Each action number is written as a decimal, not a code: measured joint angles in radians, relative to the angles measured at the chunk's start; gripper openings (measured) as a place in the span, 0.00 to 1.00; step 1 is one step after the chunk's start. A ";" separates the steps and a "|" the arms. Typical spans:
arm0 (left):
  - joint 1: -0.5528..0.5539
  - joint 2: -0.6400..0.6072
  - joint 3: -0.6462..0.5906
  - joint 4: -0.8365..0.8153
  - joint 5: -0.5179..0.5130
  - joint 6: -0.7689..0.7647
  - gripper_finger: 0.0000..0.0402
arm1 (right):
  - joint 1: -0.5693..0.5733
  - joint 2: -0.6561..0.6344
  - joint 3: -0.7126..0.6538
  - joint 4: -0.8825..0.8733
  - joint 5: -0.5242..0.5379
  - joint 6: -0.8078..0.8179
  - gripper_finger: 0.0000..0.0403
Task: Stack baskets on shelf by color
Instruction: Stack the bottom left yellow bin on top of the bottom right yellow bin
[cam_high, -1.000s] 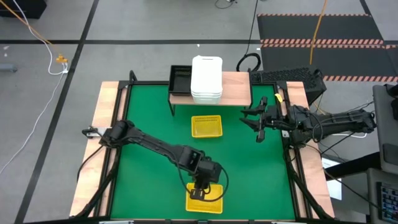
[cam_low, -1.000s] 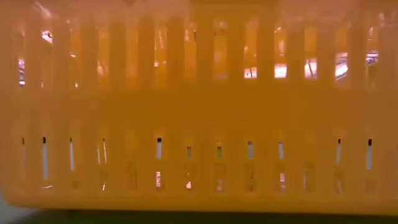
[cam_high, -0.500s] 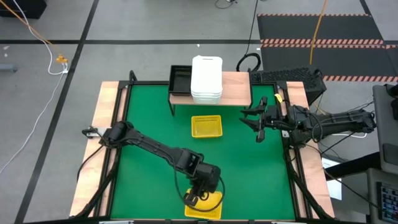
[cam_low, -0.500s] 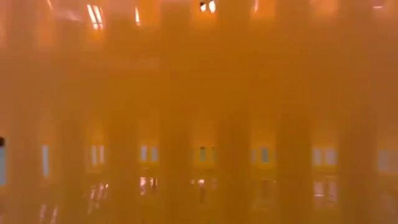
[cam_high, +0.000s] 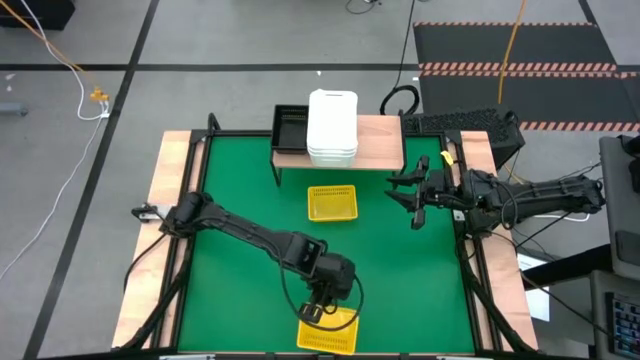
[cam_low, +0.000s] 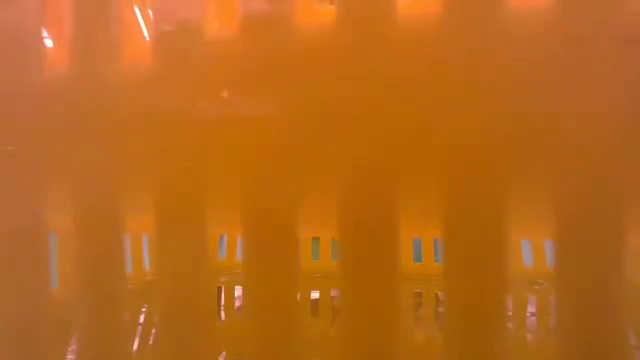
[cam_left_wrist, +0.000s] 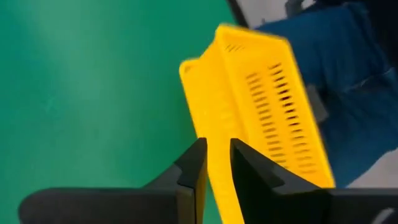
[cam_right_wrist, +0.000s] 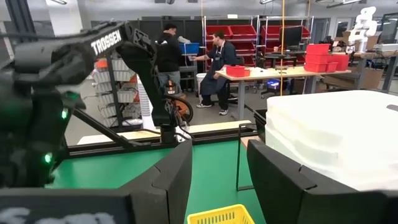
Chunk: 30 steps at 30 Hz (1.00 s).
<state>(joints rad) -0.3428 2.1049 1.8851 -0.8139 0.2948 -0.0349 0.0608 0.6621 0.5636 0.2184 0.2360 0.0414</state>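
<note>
Two yellow baskets in view. The near yellow basket (cam_high: 328, 329) sits at the table's front edge, tilted, pressed against the low camera; the left gripper (cam_left_wrist: 215, 163) has its fingers slightly open above the basket. The second yellow basket (cam_high: 332, 202) lies empty on the green mat (cam_high: 240, 190) before the shelf (cam_high: 378, 143). The right gripper (cam_high: 412, 197) hangs open beside the shelf. On the shelf: a white stack (cam_high: 332, 126), apparently three, beside one black basket (cam_high: 290, 128).
</note>
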 joint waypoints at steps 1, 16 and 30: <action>0.000 -0.011 0.000 -0.001 0.000 0.000 0.17 | 0.000 0.000 0.000 0.000 0.000 0.000 0.37; -0.156 -0.039 -0.049 0.121 -0.321 0.025 0.38 | 0.000 0.000 0.000 -0.014 0.002 0.005 0.37; -0.164 -0.042 -0.047 0.124 -0.423 -0.117 0.42 | 0.000 0.013 0.000 -0.039 -0.001 0.053 0.37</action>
<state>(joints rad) -0.5070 2.0631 1.8381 -0.6903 -0.1282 -0.1519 0.0608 0.6755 0.5636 0.1791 0.2352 0.0947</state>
